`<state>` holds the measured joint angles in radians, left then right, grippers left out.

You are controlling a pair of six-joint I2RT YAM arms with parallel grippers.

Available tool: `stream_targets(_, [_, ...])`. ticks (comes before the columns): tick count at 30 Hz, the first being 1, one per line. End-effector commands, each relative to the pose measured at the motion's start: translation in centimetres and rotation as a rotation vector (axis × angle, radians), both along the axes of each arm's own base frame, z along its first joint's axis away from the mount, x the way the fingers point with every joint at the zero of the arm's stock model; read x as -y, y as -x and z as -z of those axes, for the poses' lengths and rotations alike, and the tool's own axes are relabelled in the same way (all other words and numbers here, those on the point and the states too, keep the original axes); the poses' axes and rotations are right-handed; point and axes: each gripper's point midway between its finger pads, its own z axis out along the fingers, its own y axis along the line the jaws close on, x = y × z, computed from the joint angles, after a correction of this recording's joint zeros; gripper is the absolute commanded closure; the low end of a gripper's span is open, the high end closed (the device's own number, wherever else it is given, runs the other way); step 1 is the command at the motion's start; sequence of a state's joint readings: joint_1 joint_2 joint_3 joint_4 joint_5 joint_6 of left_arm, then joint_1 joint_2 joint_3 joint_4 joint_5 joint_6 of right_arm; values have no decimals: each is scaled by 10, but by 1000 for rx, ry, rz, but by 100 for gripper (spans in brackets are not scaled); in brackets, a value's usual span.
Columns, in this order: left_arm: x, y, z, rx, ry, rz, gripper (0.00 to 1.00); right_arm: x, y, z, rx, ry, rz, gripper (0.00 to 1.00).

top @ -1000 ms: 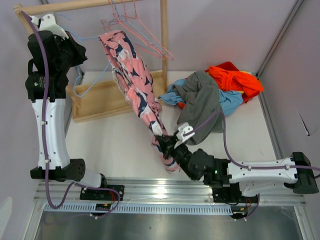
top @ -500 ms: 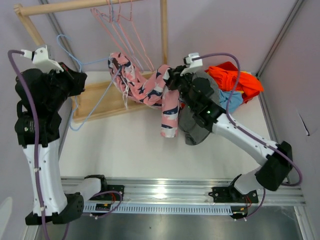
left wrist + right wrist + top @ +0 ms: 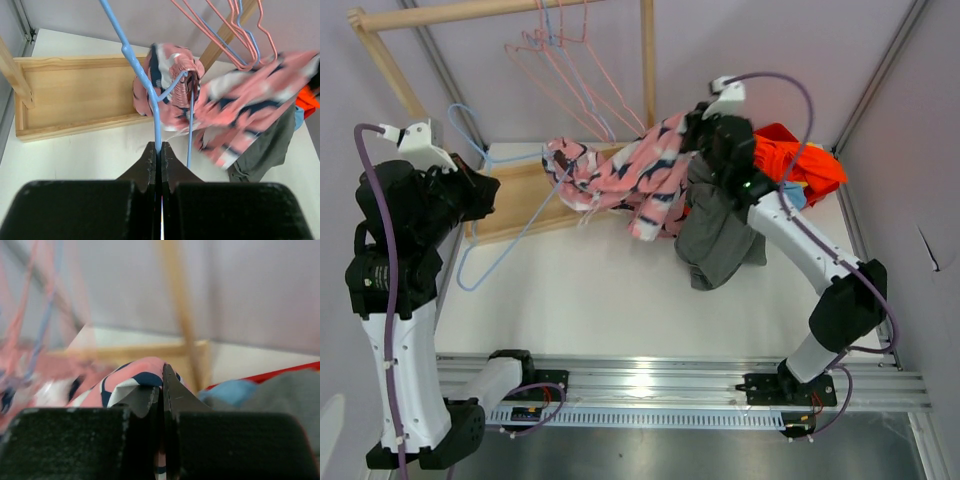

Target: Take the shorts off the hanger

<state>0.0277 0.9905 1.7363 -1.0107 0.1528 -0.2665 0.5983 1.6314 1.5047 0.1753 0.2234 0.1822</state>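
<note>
From the top view, the left hand is reaching in over the left side of the table, pressed together on the wire of the blue hanger. The shorts, pink with dark and white patches, are hanging stretched in the air between the two hands. One end is bunched on the hanger's far end, just beyond the left hand. The other end is being held up by the right hand, which is pinching the cloth above a grey garment and beside an orange garment. A loose flap is drooping below the middle of the span. Under the shorts a wooden tray is lying on the table, and pink hangers are dangling from the rail above.

In the left wrist view, the left hand is squeezing its fingers shut on the blue hanger, whose wire is running up and away. The shorts are gathered in a knot around the hanger's bent end, ahead of the fingertips, and fanning out to the right. The wooden tray is lying to the left, with the pink hangers at upper right.

In the right wrist view, much of it blurred, the right hand is clamping a fold of the shorts right at its fingertips. The cloth is trailing off to the left. A wooden post is standing behind, and a blue garment is lying to the right.
</note>
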Motion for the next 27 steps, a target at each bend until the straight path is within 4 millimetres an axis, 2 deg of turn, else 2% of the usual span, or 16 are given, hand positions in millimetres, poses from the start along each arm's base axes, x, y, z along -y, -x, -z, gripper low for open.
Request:
stream_targets(1, [19, 12, -10, 53, -27, 101, 100, 74, -24, -90, 133, -120, 157, 100])
stream_targets(2, [27, 14, -13, 61, -13, 138, 100, 101, -36, -96, 140, -117, 210, 100])
stream_targets(5, [44, 21, -16, 68, 4, 224, 100, 146, -63, -109, 145, -117, 283, 100])
stream_targets(8, [49, 25, -18, 77, 2, 249, 100, 179, -71, -126, 170, -130, 335, 100])
stream_targets(11, [52, 27, -21, 87, -1, 267, 100, 195, -78, -124, 168, -126, 364, 100])
stream_targets(16, [35, 18, -23, 78, -46, 171, 100, 214, -89, -93, 111, -138, 405, 100])
stream_targets(17, [21, 13, -26, 82, -80, 99, 100, 215, -87, -88, 103, -142, 412, 100])
stream_targets(18, [12, 5, -26, 71, -101, 48, 100, 214, -89, -61, 52, -138, 411, 100])
stream_targets(19, [1, -2, -24, 64, -139, -8, 100, 214, -88, -51, 34, -144, 411, 100])
stream_targets(20, [-21, -9, -27, 60, -180, -129, 100, 214, -81, -45, 18, -158, 412, 91])
stream_targets(21, [-31, -25, -24, 28, -207, -189, 100, 214, -79, -8, -52, -169, 423, 41])
stream_targets(22, [-40, -32, -24, 15, -238, -236, 100, 213, -74, 7, -81, -171, 428, 10])
stream_targets(23, [-54, -34, -39, 36, -255, -320, 100, 214, -65, 14, -101, -180, 442, 1])
stream_targets(24, [-57, -55, -31, -11, -274, -351, 100, 217, -57, 54, -186, -179, 480, 1])
stream_targets(26, [-66, -70, -46, 35, -272, -418, 100, 215, -36, 72, -227, -205, 484, 1])
stream_targets(27, [-68, -82, -50, 52, -272, -435, 100, 203, -22, 106, -286, -212, 457, 1])
